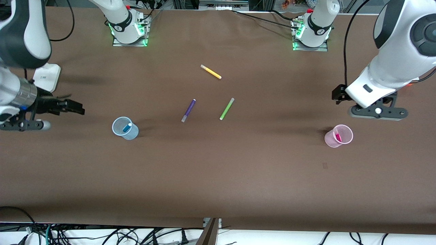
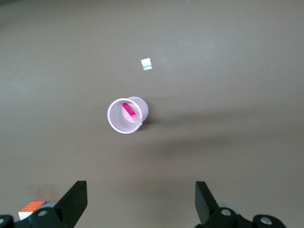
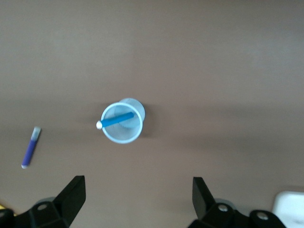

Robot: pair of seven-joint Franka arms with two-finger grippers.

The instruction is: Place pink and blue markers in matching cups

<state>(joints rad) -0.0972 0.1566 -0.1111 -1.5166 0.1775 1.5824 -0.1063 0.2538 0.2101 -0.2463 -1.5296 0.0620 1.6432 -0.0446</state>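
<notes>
Brown table [image 1: 218, 177] lying flat. Blue marker [image 1: 127, 128] leaning in blue cup [image 1: 125, 128], pink marker [image 1: 337, 136] in pink cup [image 1: 338, 136], caps up. Left gripper [image 2: 141, 202], right gripper [image 3: 138, 199] hanging released.

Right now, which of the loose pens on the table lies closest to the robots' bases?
The yellow pen; the purple pen and green pen lie nearer the front camera.

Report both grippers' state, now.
Left gripper: jaws open, empty, above the table near the pink cup.
Right gripper: jaws open, empty, above the table near the blue cup.
</notes>
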